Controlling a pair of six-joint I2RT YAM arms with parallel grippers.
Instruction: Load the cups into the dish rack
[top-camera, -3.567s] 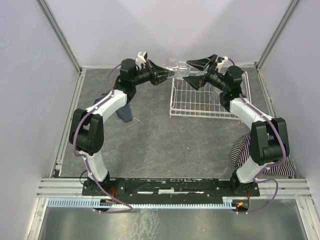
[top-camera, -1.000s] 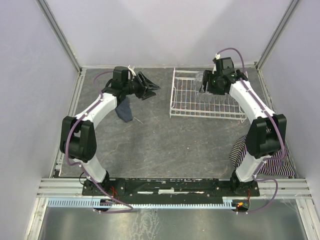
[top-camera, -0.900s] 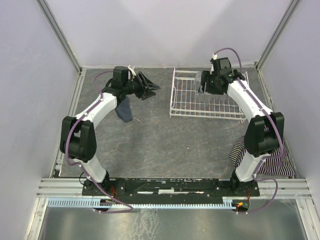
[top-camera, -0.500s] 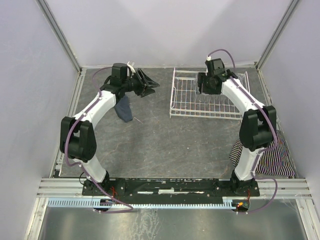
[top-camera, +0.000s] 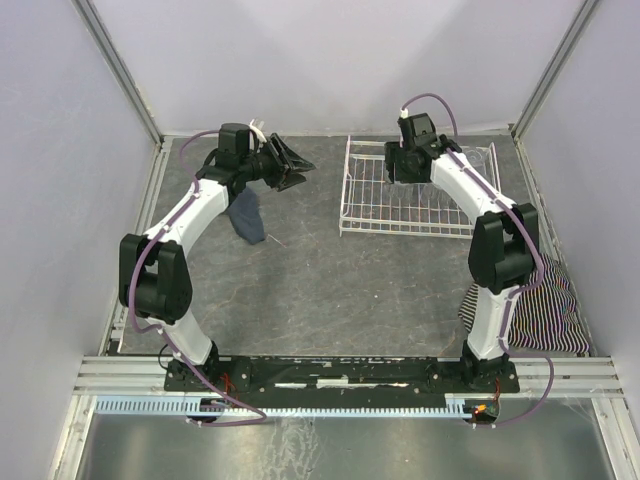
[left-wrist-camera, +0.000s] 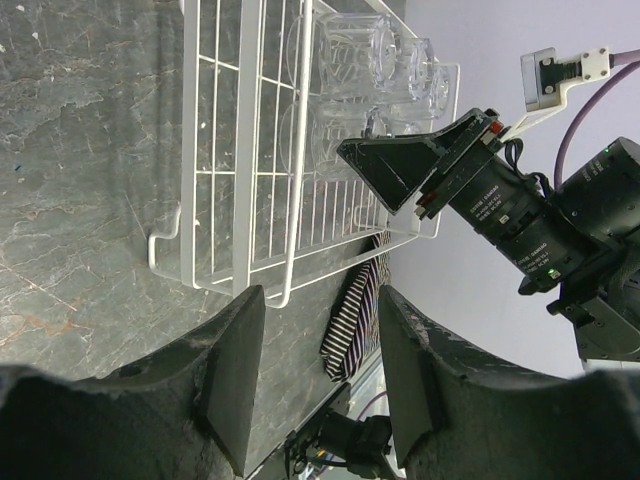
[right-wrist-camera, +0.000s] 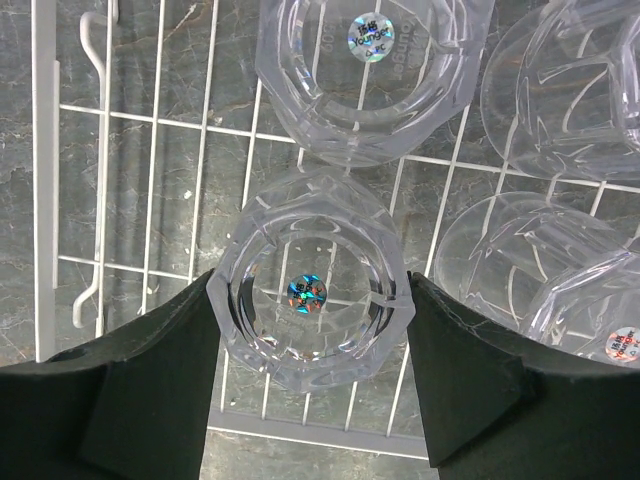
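The white wire dish rack (top-camera: 400, 215) sits at the far right of the table. My right gripper (top-camera: 403, 168) points down over its far left part. In the right wrist view the gripper (right-wrist-camera: 312, 288) is shut on a clear faceted cup (right-wrist-camera: 310, 305), mouth down, both pads against its sides, just over the wires (right-wrist-camera: 45, 180). Three more cups (right-wrist-camera: 375, 70) (right-wrist-camera: 570, 80) (right-wrist-camera: 530, 270) stand in the rack beside it. My left gripper (top-camera: 287, 163) hangs open and empty left of the rack; its view shows the rack (left-wrist-camera: 250, 200) and the cups (left-wrist-camera: 350, 60).
A dark blue cloth (top-camera: 248, 218) lies under the left arm. A striped cloth (top-camera: 545, 310) is bunched at the table's right edge near the right arm's base, also seen as the striped cloth (left-wrist-camera: 355, 320). Grey walls close in on three sides.
My right gripper has carried the cup leftward along the far side of the rack. My left gripper has drawn back slightly to the left, still open.
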